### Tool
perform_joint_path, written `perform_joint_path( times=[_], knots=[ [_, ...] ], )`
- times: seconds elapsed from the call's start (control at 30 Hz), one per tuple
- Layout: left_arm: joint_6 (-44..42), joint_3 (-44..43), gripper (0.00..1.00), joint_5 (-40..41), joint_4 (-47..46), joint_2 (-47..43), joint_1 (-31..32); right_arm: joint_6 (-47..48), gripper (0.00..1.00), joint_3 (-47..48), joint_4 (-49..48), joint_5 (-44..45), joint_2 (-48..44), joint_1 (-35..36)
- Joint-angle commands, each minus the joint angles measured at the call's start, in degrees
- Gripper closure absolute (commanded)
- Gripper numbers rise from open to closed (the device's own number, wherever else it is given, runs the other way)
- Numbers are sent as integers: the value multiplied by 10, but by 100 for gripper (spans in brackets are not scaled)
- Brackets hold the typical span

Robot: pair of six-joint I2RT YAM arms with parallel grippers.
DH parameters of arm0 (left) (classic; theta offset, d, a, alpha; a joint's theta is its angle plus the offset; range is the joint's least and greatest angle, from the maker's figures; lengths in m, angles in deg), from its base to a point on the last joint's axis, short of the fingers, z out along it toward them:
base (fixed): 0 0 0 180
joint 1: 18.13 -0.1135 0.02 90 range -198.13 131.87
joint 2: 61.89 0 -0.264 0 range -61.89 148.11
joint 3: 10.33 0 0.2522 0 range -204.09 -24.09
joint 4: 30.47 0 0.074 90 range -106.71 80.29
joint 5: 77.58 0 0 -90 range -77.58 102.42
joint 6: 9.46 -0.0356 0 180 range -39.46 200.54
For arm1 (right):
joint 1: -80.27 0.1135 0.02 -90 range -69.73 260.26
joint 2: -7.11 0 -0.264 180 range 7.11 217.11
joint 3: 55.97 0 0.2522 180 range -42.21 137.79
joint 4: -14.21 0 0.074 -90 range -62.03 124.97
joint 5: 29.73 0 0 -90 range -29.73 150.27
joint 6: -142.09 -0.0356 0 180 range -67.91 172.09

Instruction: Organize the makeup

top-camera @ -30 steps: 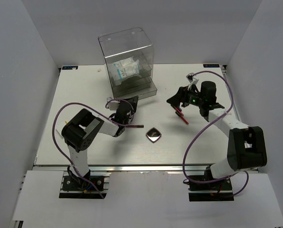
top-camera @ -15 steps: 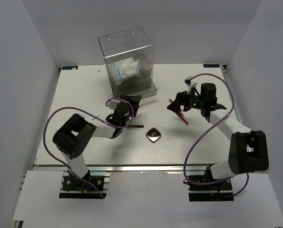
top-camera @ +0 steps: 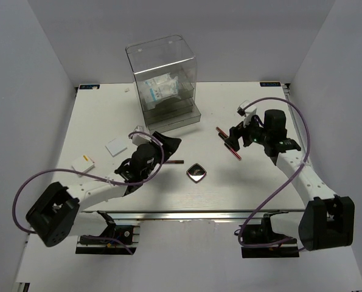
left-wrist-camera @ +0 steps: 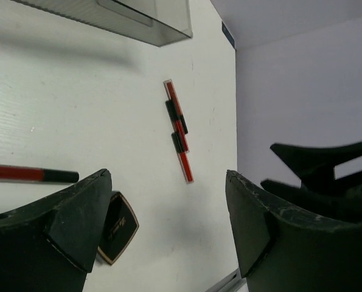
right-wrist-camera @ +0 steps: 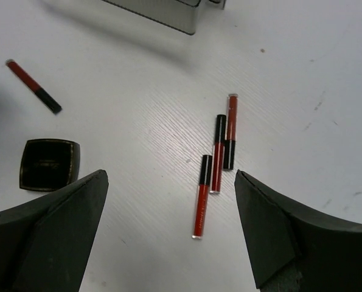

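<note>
Three dark-red sticks [right-wrist-camera: 218, 153] lie side by side, staggered, on the white table; they also show in the top view [top-camera: 231, 145] and the left wrist view [left-wrist-camera: 178, 131]. A fourth stick [top-camera: 174, 162] lies near the dark compact [top-camera: 197, 173], which also shows in the wrist views [right-wrist-camera: 48, 165] [left-wrist-camera: 118, 226]. White packets with blue print [top-camera: 162, 90] sit inside the clear acrylic box [top-camera: 165, 58]. My left gripper [top-camera: 165, 143] [left-wrist-camera: 167, 182] is open and empty above the compact's left side. My right gripper [top-camera: 230, 137] [right-wrist-camera: 170, 176] is open and empty over the three sticks.
Two small flat white things [top-camera: 116, 147] [top-camera: 83, 162] lie on the left of the table. The box's base [right-wrist-camera: 162, 12] stands behind the sticks. The white enclosure walls [top-camera: 41, 91] close in both sides and the back.
My left arm has swung back toward the near left, uncovering the two white things. My right gripper has drawn back to the right, and the three sticks now lie in the open.
</note>
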Motion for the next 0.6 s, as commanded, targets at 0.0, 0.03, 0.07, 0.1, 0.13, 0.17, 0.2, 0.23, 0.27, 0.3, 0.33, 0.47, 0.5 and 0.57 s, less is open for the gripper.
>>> perform_joint_path(
  times=[0.0,0.03,0.07,0.1,0.13,0.17,0.2,0.23,0.27,0.3,0.33,0.47,0.5,0.57],
  knots=[
    [-113,-11,15,15,79,-72,26,29,11,-22,-31,53,-35,-1],
    [-136,-12,15,17,96,-82,29,28,11,-9,-19,53,-34,-2],
    [-145,-12,15,20,105,-93,30,24,11,3,11,52,-32,-2],
    [-153,-14,14,20,115,-104,32,20,11,14,28,55,-24,-3],
    [-171,-20,14,20,139,-120,32,19,11,30,39,55,-23,-2],
    [-180,-25,13,23,152,-129,32,17,14,33,53,53,-25,-3],
    [-188,-26,13,25,163,-138,32,15,16,35,57,54,-26,-3],
    [-200,-27,13,26,181,-155,32,14,18,37,63,56,-27,-3],
    [-204,-27,12,31,189,-165,33,15,25,44,80,65,-22,-2],
    [-211,-27,12,33,198,-175,33,12,30,48,84,69,-17,-3],
    [-215,-27,12,34,213,-184,33,10,34,54,90,75,-9,-3],
    [-228,-24,13,38,239,-224,33,-11,46,76,86,86,56,-7],
    [-239,-24,14,38,243,-228,33,-30,46,82,75,84,69,-9],
    [-244,-30,16,39,246,-227,33,-45,49,108,71,91,110,-9]
  ],
)
